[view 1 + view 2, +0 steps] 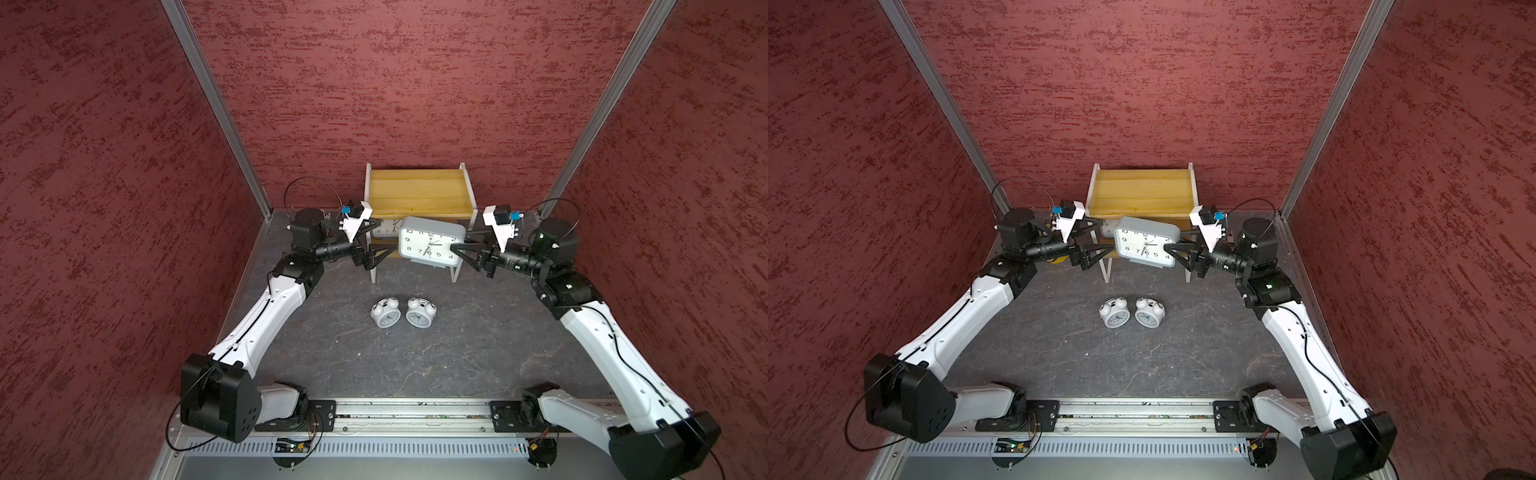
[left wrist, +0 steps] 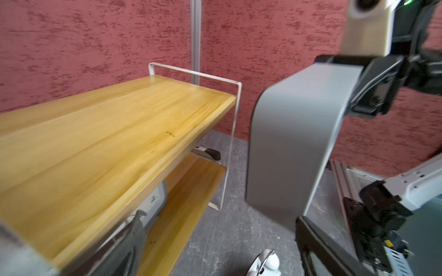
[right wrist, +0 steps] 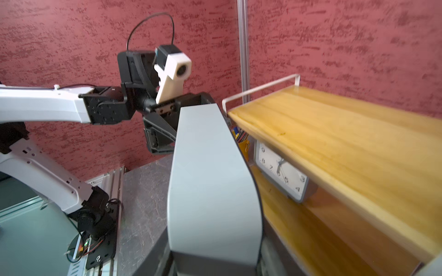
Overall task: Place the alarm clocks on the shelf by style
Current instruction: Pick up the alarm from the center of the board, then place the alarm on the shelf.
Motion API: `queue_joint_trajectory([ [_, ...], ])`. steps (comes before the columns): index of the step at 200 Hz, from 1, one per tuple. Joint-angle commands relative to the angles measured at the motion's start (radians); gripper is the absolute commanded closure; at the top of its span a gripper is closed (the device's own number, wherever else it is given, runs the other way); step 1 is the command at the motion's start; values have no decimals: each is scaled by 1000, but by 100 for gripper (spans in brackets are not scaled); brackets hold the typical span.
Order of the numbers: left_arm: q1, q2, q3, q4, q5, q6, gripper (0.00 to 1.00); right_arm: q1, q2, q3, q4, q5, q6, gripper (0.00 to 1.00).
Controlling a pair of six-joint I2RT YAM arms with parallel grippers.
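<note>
A large grey alarm clock (image 1: 432, 243) (image 1: 1146, 247) hangs tilted in front of the shelf (image 1: 419, 191) (image 1: 1142, 189), with my right gripper (image 1: 459, 243) (image 3: 215, 267) shut on its right end. On its other side my left gripper (image 1: 384, 239) (image 2: 222, 241) stands open, its fingers spread clear of the clock's grey side (image 2: 294, 143). A second grey clock (image 3: 282, 174) (image 2: 155, 198) stands on the lower board. Two small white twin-bell clocks (image 1: 385, 313) (image 1: 420, 312) lie side by side on the table in front of the shelf.
A yellow pen bucket (image 3: 244, 145) (image 1: 1054, 259) stands left of the shelf, behind my left arm. Red walls close in the back and sides. The shelf's top board (image 2: 107, 143) carries nothing. The arm rail (image 1: 411, 415) runs along the front edge.
</note>
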State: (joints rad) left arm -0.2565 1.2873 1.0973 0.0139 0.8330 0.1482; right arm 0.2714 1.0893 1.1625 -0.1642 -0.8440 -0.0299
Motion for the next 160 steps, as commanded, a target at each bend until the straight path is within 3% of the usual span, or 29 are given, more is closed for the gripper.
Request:
queue_joint_trajectory([
  [1, 8, -47, -15, -82, -188, 49, 0, -13, -22, 114, 17, 45, -34, 77],
  [29, 11, -85, -11, -128, -355, 24, 0, -31, -24, 176, 14, 177, -35, 78],
  [76, 37, -98, -22, -141, -484, -37, 6, -73, -46, 200, 31, 512, 3, 79],
  [118, 53, -58, -24, -150, -413, -30, 16, -105, -80, 160, 31, 759, 8, 80],
  [146, 62, -11, -6, -144, -363, -33, 34, -122, -78, 126, 0, 854, -2, 80],
  [160, 65, 9, 3, -138, -334, -35, 35, -136, -71, 104, -16, 872, -2, 80],
])
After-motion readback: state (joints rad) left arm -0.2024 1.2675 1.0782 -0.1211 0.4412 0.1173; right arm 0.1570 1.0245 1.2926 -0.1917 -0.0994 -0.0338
